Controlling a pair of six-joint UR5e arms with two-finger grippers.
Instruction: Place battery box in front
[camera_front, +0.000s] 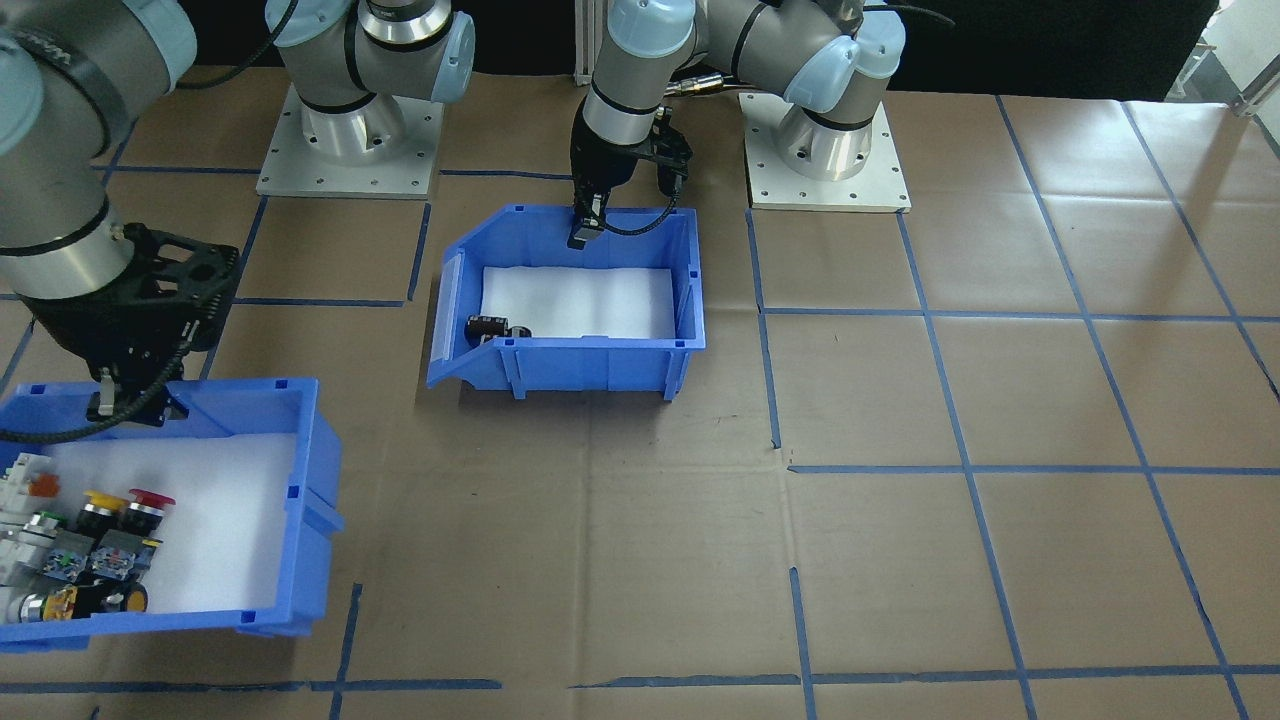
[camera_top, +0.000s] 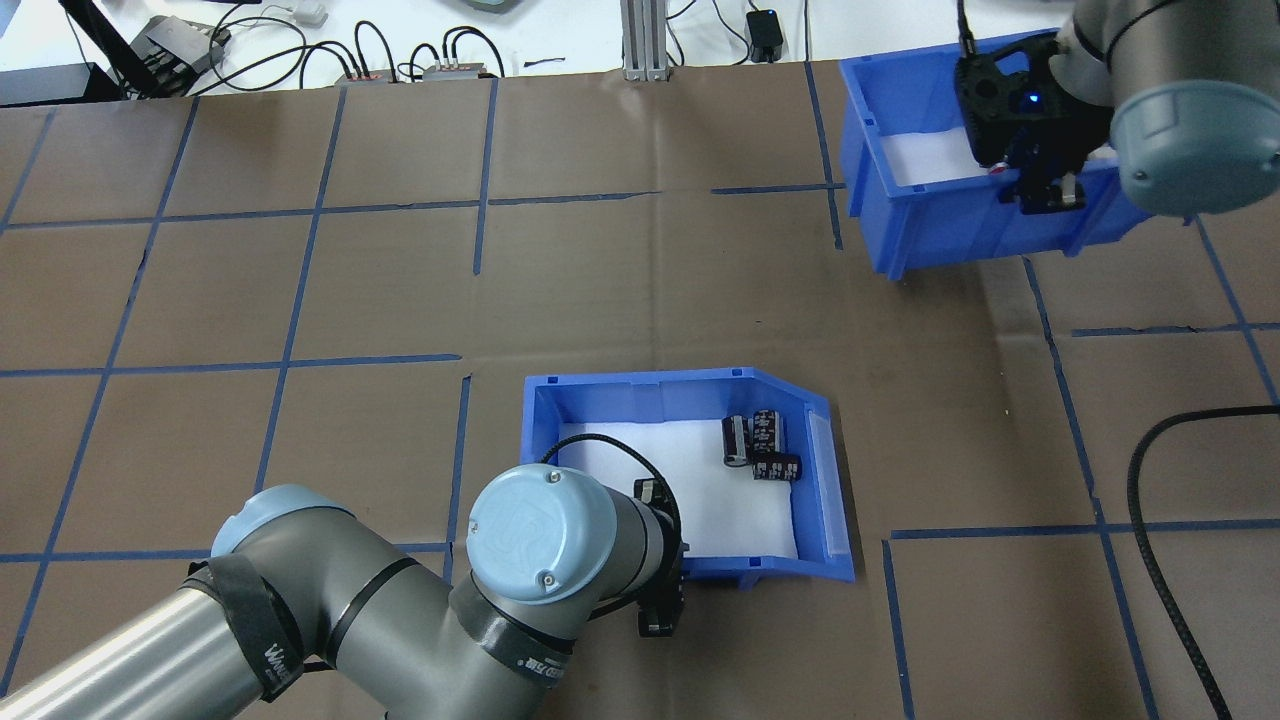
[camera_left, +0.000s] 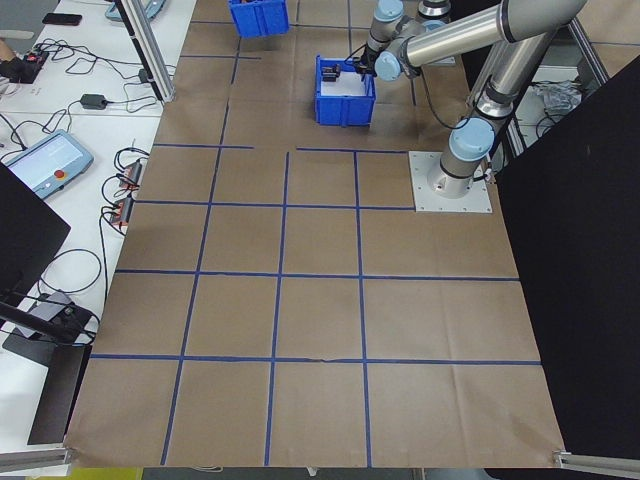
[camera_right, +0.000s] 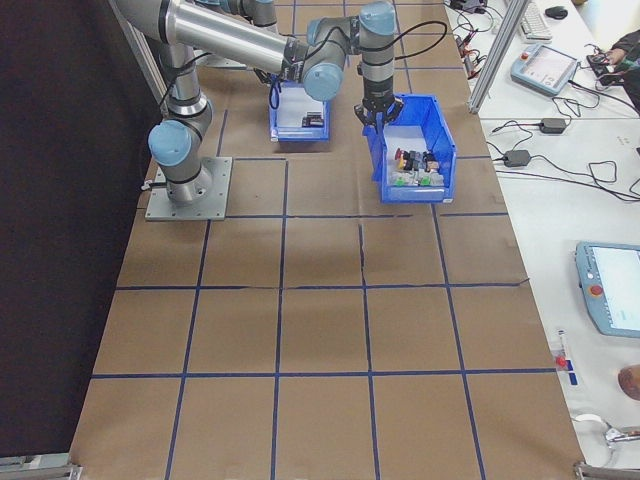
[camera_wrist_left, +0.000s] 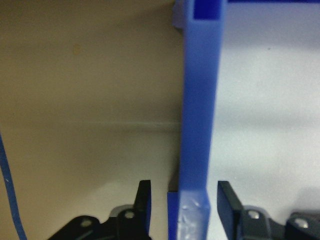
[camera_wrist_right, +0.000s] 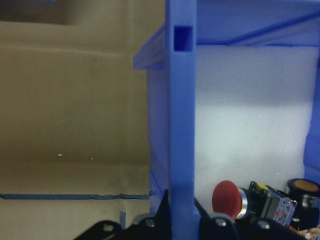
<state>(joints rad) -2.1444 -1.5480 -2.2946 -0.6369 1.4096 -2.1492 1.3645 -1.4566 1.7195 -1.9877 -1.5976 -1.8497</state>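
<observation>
The battery box (camera_front: 585, 355) is a blue open-top bin with a white liner, standing on the brown table at mid-table, also seen as the battery box (camera_top: 640, 395). Dark cylindrical cells (camera_top: 760, 445) lie at its sloped end. My left gripper (camera_front: 583, 235) stands over the box's wall nearest the robot. In the left wrist view the left gripper (camera_wrist_left: 182, 200) is closing, one finger on each side of that blue wall with a gap on the outer side. My right gripper (camera_top: 1045, 195) is shut on the wall of the other blue bin (camera_top: 900, 230).
The other bin (camera_front: 310, 470) holds red, yellow and white push-button switches (camera_front: 100, 545) and is held up off the table by my right gripper. Two arm base plates (camera_front: 350, 150) stand behind the battery box. Black cables hang from the arms. Blue tape lines grid the table.
</observation>
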